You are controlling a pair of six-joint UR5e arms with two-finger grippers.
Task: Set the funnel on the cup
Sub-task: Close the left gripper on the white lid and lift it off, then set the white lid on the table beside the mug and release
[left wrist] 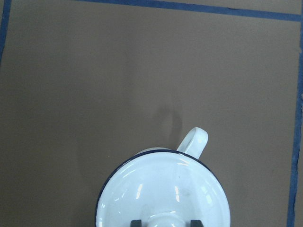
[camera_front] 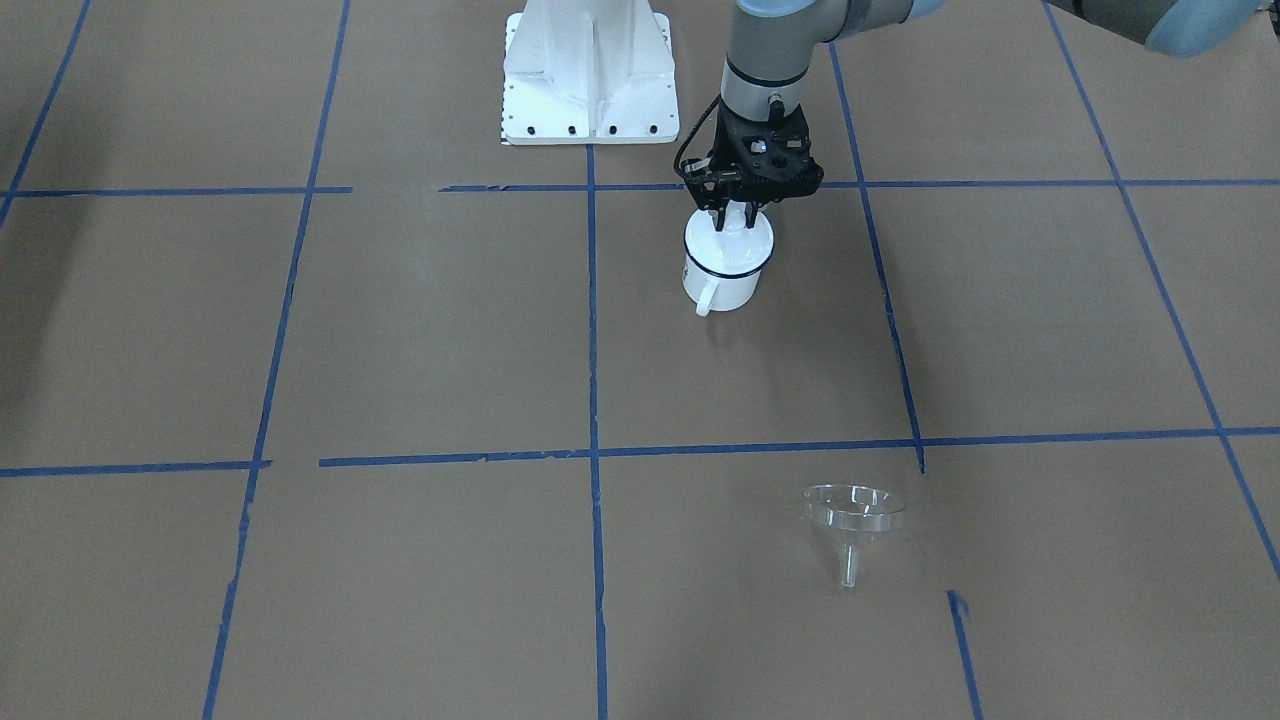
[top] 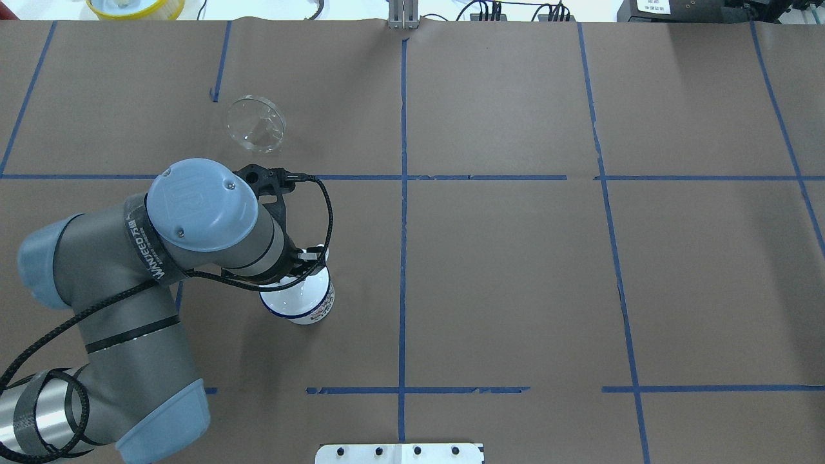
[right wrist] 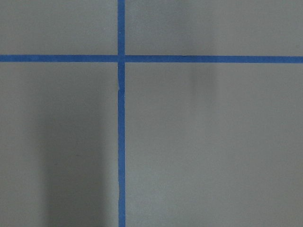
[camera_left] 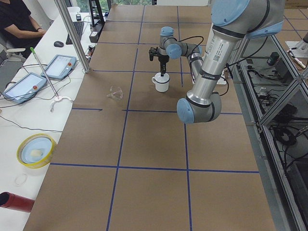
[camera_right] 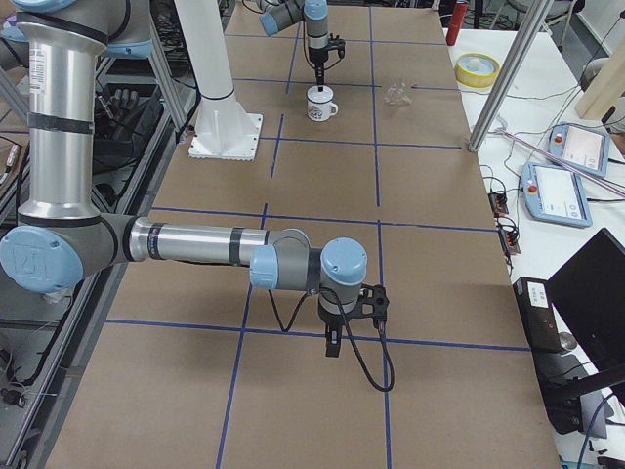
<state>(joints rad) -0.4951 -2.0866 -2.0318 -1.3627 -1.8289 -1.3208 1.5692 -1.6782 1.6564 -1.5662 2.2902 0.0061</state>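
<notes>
**Funnel-on-cup: barely started, lid's in the way**

The left gripper (camera_front: 733, 218) is straight down over the cup (camera_front: 725, 272). In the left wrist view its fingertips (left wrist: 137, 222) sit tight on either side of the knob of a white lid (left wrist: 161, 189), so to me it's clamped on that knob. The lid is seated on the mug, inside the blue rim, and doesn't look lifted yet.

The funnel (camera_front: 853, 510) is tipped on its side on the table (camera_front: 400, 350). It's well apart from the cup, out toward the operators' edge, and nothing is touching it.

The right gripper (camera_right: 333, 342) hangs over bare table far from both. It only shows in the side view, but it's open.

My read: nothing of the real job is done. The lid has to come off and go somewhere, then the funnel gets grabbed, carried over and set stem-down into the mug.
</notes>
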